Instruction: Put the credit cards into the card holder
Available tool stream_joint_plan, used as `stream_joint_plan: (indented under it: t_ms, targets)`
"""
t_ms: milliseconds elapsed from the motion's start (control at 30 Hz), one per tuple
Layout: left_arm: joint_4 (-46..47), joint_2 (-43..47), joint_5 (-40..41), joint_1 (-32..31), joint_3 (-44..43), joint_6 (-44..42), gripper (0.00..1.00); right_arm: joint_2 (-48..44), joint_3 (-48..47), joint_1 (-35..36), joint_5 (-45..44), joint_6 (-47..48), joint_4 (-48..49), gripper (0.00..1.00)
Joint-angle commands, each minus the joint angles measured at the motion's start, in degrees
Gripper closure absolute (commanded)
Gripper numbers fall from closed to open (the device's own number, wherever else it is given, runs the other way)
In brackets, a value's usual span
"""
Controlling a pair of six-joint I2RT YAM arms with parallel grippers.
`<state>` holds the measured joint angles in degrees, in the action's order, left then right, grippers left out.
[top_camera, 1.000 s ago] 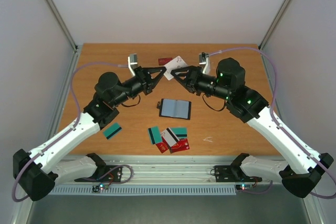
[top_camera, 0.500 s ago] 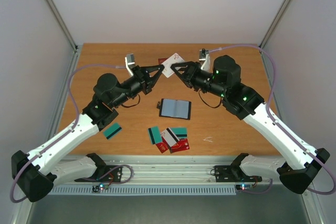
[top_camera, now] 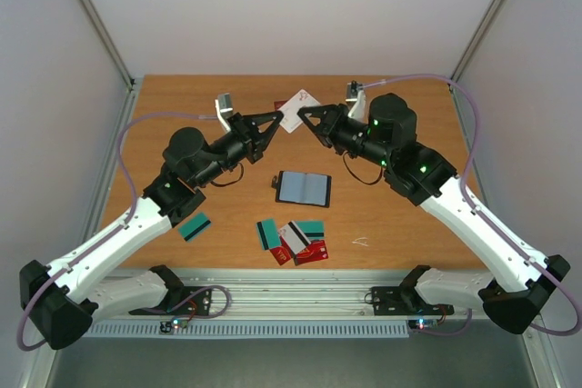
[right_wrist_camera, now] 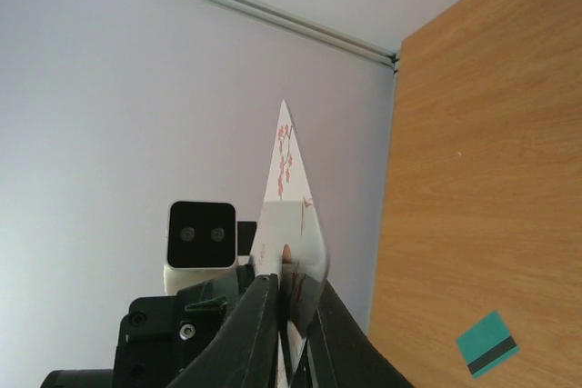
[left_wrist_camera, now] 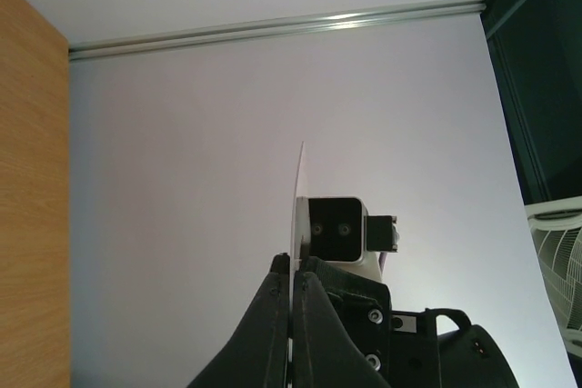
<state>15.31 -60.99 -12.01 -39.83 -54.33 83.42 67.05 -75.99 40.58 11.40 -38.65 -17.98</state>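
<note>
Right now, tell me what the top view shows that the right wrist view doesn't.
Only the top view: the open holder, the card pile near the front edge, and a red card farther back. Only the right wrist view: a close look at the red print on the white card, with the right fingers straddling its lower edge. Both: that card held in the air, and a lone teal card lying flat.

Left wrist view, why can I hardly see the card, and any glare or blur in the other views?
Left wrist view: the white card is edge-on, a thin pale line on a pale wall; a rail glints above. Right wrist view: the card's face shows, shaded toward the fingers, its print slightly soft. Top view: soft light, no glare.
</note>
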Motion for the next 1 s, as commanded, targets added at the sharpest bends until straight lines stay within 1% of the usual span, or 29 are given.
stream_joint_plan:
  t_ms: [0, 100, 167, 200, 267, 333, 400, 433, 467, 500, 533, 600, 700, 833, 900, 967]
  targets:
    - [1.4, 0.5, 0.6, -0.2, -0.3, 0.1, 1.00, 1.4, -3.0, 0.5, 0.9, 1.1, 1.3, 0.91]
    - [1.3, 0.4, 0.2, -0.3, -0.2, 0.2, 0.98, 1.8, -3.5, 0.5, 1.9, 1.7, 1.1, 0.96]
    - [1.1, 0.4, -0.1, -0.4, 0.0, 0.0, 0.93, 1.8, -3.6, 0.1, 2.7, 1.8, 1.0, 0.99]
    - [0.6, 0.7, -0.2, -0.4, 0.1, -0.5, 0.89, 1.6, -3.5, -0.3, 3.4, 1.9, 0.9, 0.99]
    - [-2.2, 1.7, 0.2, -0.4, 0.5, -1.7, 0.75, 1.2, -3.5, -2.1, 5.6, 2.6, 0.1, 0.99]
    - [-6.3, 3.1, 1.0, -0.4, 1.0, -4.0, 0.64, 0.7, -3.2, -5.6, 10.1, 3.0, -1.8, 0.99]
    - [-11.5, 4.3, 1.6, -0.4, 1.2, -6.0, 0.57, 0.4, -2.6, -10.6, 16.7, 3.5, -3.7, 0.99]
    - [-16.6, 4.6, 1.8, -0.3, 0.0, -8.4, 0.56, 0.1, -2.6, -13.1, 19.2, 4.7, -5.9, 0.99]
    - [-23.5, 4.6, 1.9, -0.3, -1.4, -11.3, 0.55, -0.2, -2.8, -15.3, 21.6, 6.3, -8.2, 0.99]
    - [-28.5, 4.5, 2.2, -0.3, -3.2, -14.2, 0.54, -0.3, -2.9, -17.9, 24.3, 8.1, -10.9, 0.99]
    - [-33.6, 4.0, 2.2, -0.3, -5.0, -18.8, 0.53, -0.3, -2.8, -20.4, 27.1, 9.5, -13.1, 0.99]
    - [-42.2, 2.6, 2.6, -0.3, -8.0, -24.7, 0.53, -0.3, -2.2, -24.8, 32.2, 12.9, -17.1, 0.99]
    - [-51.9, -1.6, 1.8, -0.3, -12.1, -33.4, 0.53, 0.8, -1.6, -29.6, 37.5, 19.5, -23.1, 0.99]
    - [-57.1, -9.8, -4.1, -0.2, -16.0, -42.2, 0.53, 4.6, -0.9, -32.5, 39.3, 30.0, -32.0, 0.99]
    - [-57.5, -15.1, -7.1, 0.1, -17.3, -45.7, 0.53, 6.3, 1.1, -32.9, 40.7, 32.8, -32.5, 0.99]
    - [-59.0, -20.3, -6.9, 0.9, -19.2, -47.7, 0.56, 8.1, 3.7, -32.9, 42.5, 34.4, -31.0, 0.99]
